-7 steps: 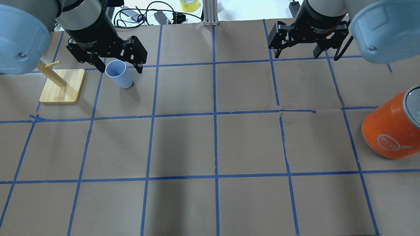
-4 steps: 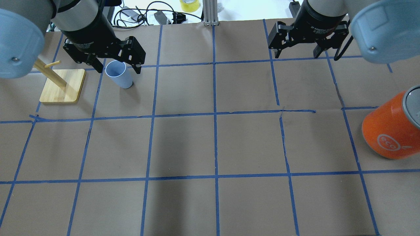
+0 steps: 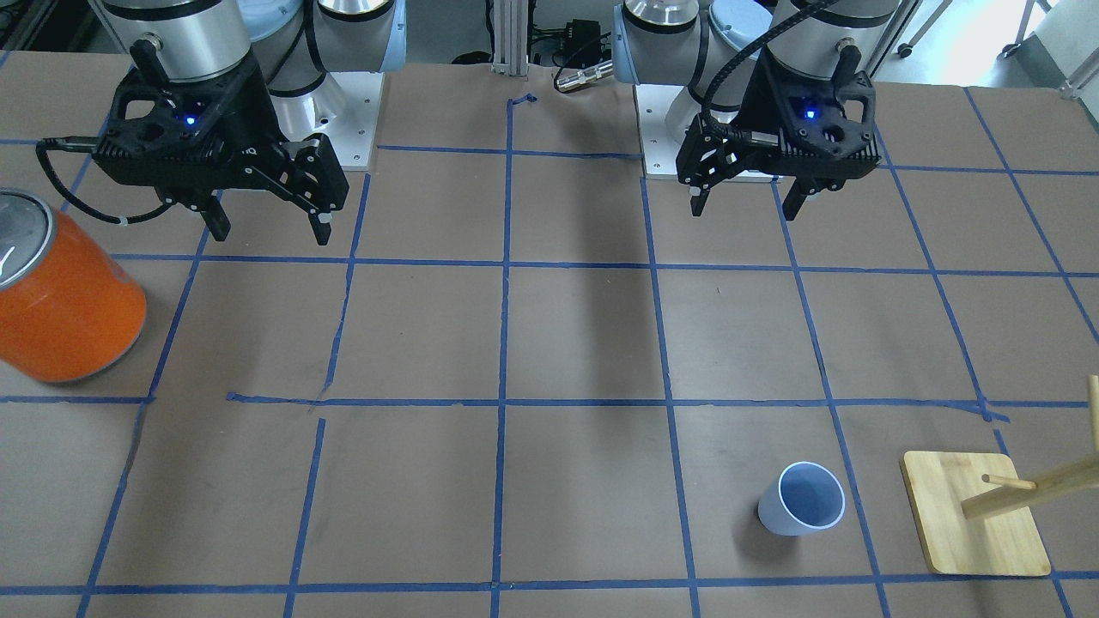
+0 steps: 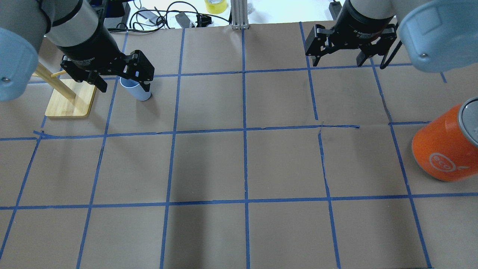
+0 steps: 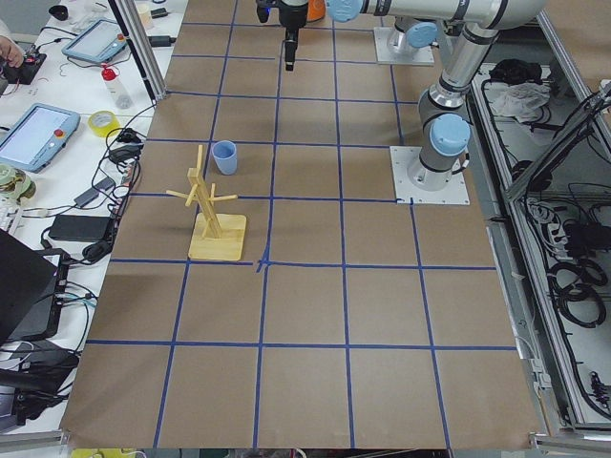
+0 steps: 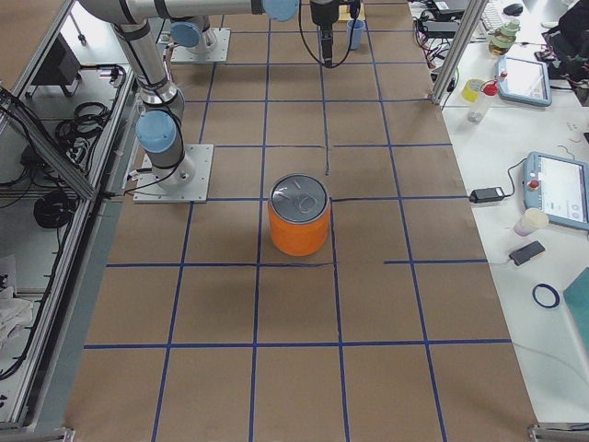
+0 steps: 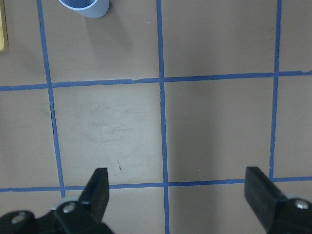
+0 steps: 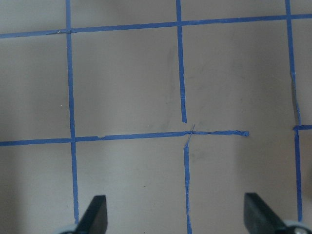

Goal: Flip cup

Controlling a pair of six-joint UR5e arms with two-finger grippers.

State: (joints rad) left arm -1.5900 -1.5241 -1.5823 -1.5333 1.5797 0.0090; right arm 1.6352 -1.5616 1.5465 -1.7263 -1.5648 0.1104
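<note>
The cup (image 3: 803, 499) is pale blue and stands upright, mouth up, on the brown paper beside the wooden stand. It also shows in the overhead view (image 4: 139, 93), where my left gripper hides its rim, and at the top edge of the left wrist view (image 7: 85, 6). My left gripper (image 4: 123, 86) is open and empty. It hangs well above the table, on the robot's side of the cup (image 3: 745, 209), and touches nothing. My right gripper (image 4: 338, 61) is open and empty, high above the far right squares (image 3: 270, 233).
A large orange can (image 4: 444, 145) with a silver top stands on the table's right side. A wooden peg stand (image 4: 71, 98) on a square base is just left of the cup. Blue tape lines grid the paper. Cables and a tape roll lie beyond the far edge.
My left gripper has moved left and back toward the robot, still open, and now overlaps the cup's rim in the overhead view. The cup and the right arm have not moved.
</note>
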